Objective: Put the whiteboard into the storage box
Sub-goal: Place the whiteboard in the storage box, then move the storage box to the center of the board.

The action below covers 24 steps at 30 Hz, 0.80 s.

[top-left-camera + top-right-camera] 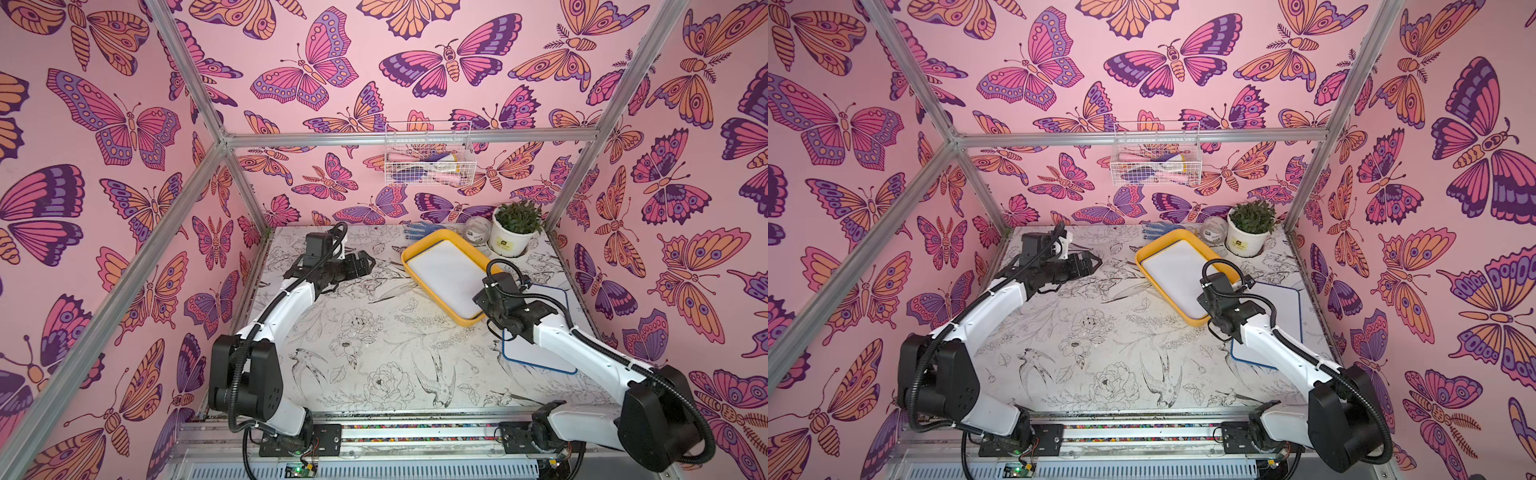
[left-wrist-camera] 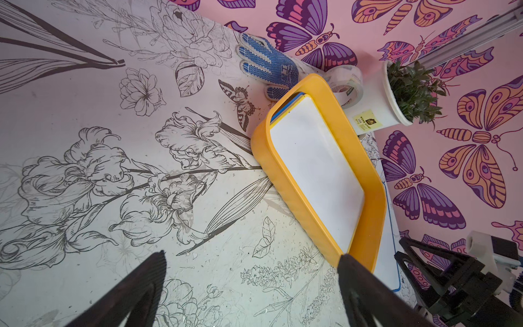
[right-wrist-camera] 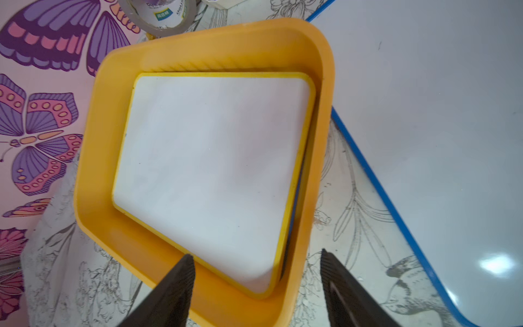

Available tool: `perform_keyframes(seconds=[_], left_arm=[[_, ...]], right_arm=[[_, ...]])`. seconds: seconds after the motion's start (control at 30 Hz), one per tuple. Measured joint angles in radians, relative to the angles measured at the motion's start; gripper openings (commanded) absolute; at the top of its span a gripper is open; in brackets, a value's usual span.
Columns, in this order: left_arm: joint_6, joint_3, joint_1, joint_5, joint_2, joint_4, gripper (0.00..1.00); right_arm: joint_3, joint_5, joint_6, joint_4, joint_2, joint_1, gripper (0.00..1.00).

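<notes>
The storage box [image 1: 409,249] is a shallow yellow tray at the back right of the table, seen in both top views [image 1: 1144,257]. A yellow-edged whiteboard [image 1: 446,276] lies flat inside it, on top of a blue-edged board [image 2: 285,106]. Another blue-framed whiteboard [image 1: 1283,307] lies on the table just right of the box, partly under my right arm. My right gripper [image 3: 256,254] hangs open over the box's near corner [image 3: 93,170], holding nothing. My left gripper [image 1: 365,264] is wide open and empty, a little to the left of the box [image 2: 271,170].
A blue dotted glove [image 1: 419,230], a tape roll [image 1: 477,228] and a potted plant [image 1: 511,232] crowd the back edge behind the box. A white wire basket [image 1: 430,158] hangs on the back wall. The right wall runs close beside the loose whiteboard.
</notes>
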Motion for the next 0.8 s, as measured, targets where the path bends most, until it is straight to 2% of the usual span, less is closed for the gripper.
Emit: perform_keyframes(seconds=[0.23,0.53,0.7,0.8], left_arm=[[0.000,0.000,0.000,0.000,0.002,0.000,0.96],[0.000,0.000,0.000,0.000,0.009,0.000,0.96],[0.000,0.000,0.000,0.000,0.012,-0.001,0.96],[0.001,0.000,0.002,0.000,0.012,-0.002,0.96]], right_arm=[[0.000,-0.062,-0.048,-0.027,0.014,-0.057,0.56],[0.026,-0.167,-0.084,-0.022,0.182,-0.069,0.45],[0.028,-0.200,-0.102,-0.009,0.219,-0.069,0.24],[0.030,-0.208,-0.101,0.000,0.228,-0.069,0.15]])
